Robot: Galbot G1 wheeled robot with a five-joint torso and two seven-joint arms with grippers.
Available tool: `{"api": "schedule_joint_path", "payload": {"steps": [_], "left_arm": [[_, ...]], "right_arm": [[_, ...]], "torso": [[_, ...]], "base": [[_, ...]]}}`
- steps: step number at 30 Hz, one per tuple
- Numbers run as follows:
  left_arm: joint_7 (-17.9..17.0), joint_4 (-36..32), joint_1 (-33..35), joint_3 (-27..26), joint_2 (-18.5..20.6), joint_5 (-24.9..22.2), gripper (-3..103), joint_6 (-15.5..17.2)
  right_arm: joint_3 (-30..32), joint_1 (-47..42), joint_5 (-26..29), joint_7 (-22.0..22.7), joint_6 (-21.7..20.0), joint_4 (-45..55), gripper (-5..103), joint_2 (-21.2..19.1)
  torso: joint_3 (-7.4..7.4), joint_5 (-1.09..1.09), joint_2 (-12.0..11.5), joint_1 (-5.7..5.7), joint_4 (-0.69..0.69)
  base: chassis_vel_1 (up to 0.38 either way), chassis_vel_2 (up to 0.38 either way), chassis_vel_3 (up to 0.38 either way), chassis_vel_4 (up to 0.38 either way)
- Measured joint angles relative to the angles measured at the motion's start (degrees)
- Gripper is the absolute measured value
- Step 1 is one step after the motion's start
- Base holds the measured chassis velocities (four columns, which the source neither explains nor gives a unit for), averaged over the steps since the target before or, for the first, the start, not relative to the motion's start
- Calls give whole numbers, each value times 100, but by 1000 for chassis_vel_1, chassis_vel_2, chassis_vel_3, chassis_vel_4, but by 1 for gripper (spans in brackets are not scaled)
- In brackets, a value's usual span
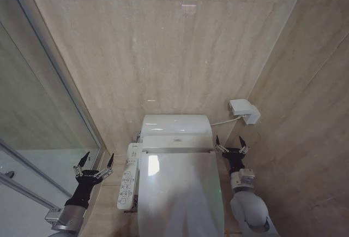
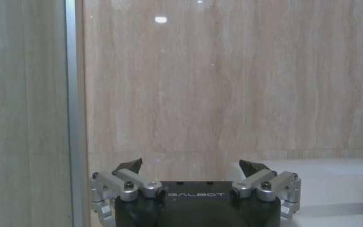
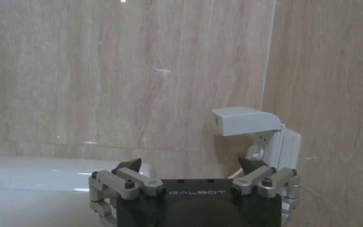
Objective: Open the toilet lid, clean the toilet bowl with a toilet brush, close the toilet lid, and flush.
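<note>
The toilet lid [image 1: 180,193] is down, a glossy white cover lying flat over the toilet bowl, whose inside is hidden. A long white button panel [image 1: 128,178] runs along the toilet's left side. My left gripper [image 1: 95,163] hangs open left of that panel, beside the glass partition, with nothing between its fingers. My right gripper [image 1: 230,145] stands open at the lid's rear right corner, also empty. Each wrist view shows its own gripper, left [image 2: 192,166] and right [image 3: 191,165], open towards the back wall. The toilet brush is out of view.
The toilet's white rear unit [image 1: 175,126] sits against the beige tiled back wall. A white covered wall socket [image 1: 244,110] [image 3: 245,120] with a cable is at the right corner. A glass shower partition with a metal frame [image 1: 65,95] [image 2: 74,94] closes the left side; the right wall is close.
</note>
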Motion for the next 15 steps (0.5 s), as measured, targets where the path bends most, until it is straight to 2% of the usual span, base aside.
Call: {"api": "schedule_joint_path", "payload": {"steps": [15], "left_arm": [[1,0,0,-1,0,-1,100,0]], "right_arm": [[0,0,0,0,0,0,100,0]], "torso": [[0,0,0,1,0]], "base": [[0,0,0,0]]}}
